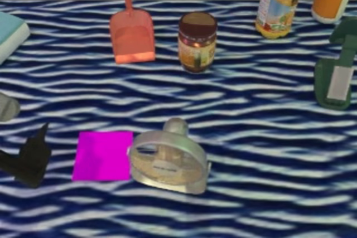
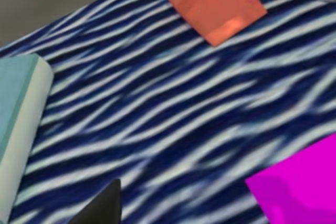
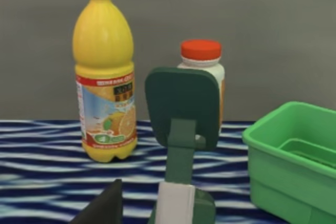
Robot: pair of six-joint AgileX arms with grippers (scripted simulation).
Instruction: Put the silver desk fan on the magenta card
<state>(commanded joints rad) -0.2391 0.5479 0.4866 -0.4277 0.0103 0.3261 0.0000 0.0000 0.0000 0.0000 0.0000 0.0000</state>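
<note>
Lying beside magenta card (image 1: 103, 156), touching: silver desk fan (image 1: 169, 159), label unreadable; jaws' state indiscernible.

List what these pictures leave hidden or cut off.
- Left tool: top view's left edge cuts it; open or shut unclear.
- Right tool: none seen in the top view; only a dark tip in the right wrist view.
- Silver desk fan: absent from both wrist views.
- Magenta card: left wrist view's edge crops it.
</note>
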